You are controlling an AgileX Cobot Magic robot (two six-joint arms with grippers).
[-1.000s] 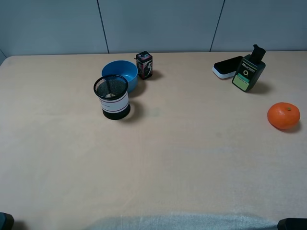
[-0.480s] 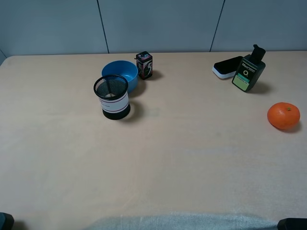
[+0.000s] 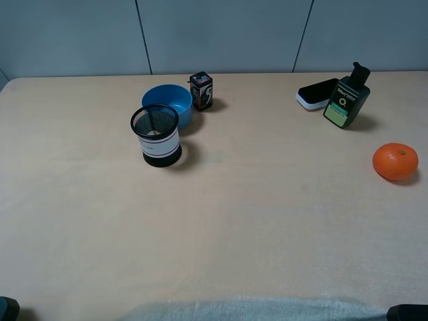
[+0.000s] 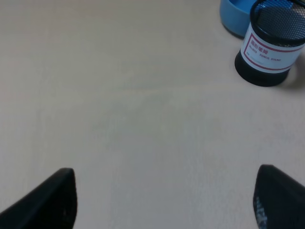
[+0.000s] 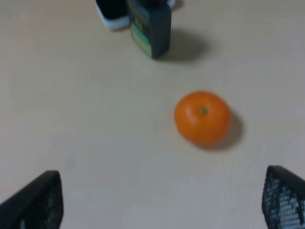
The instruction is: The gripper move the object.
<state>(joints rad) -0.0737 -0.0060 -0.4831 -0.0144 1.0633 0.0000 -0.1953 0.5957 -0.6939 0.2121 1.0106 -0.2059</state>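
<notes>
The dark green-black pump bottle (image 3: pixel 346 100) stands upright at the far right of the table, touching a black-and-white block (image 3: pixel 315 93). The right wrist view shows the bottle (image 5: pixel 150 26) beyond an orange (image 5: pixel 202 118). My right gripper (image 5: pixel 161 198) is open and empty, well short of the bottle, with its fingertips (image 5: pixel 38 200) wide apart. My left gripper (image 4: pixel 167 195) is open and empty over bare table on the left side. In the high view only dark corners of the arms show at the bottom edge.
An orange (image 3: pixel 395 161) lies in front of the bottle on the right. A black mesh cup (image 3: pixel 156 136) stands in front of a blue bowl (image 3: pixel 167 100), with a small printed box (image 3: pixel 200 90) beside the bowl. The cup (image 4: pixel 271 45) shows in the left wrist view.
</notes>
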